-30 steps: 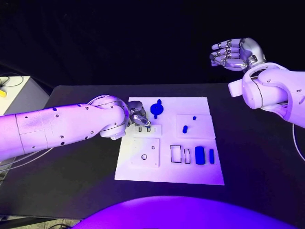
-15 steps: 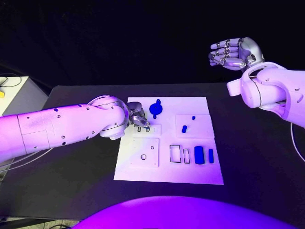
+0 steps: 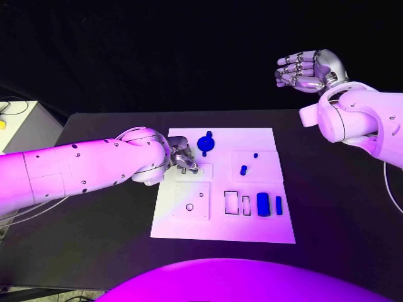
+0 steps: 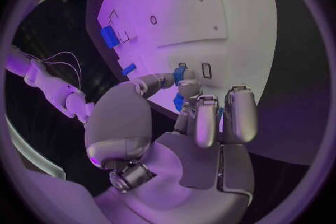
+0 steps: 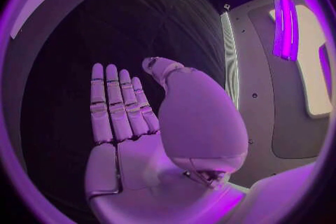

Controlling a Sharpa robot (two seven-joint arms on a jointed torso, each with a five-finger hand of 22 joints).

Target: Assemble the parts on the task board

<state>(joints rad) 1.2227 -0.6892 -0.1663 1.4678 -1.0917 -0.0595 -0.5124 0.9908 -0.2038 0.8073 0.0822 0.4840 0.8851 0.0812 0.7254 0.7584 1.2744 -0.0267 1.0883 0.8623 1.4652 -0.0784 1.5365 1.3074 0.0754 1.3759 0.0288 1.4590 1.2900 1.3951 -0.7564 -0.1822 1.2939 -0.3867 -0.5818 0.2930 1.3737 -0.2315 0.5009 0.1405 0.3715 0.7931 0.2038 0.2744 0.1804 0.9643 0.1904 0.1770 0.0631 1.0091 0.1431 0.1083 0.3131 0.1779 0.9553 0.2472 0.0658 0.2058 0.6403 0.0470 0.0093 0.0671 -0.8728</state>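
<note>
Pinching a small blue part (image 4: pixel 179 74) between thumb and fingertip, the left hand (image 3: pixel 182 158) is lowered over the slots at the white board's (image 3: pixel 256 229) upper-left area. The part's direction cannot be told. The right hand (image 3: pixel 308 71) is raised well away, loosely curled, grasping nothing.
</note>
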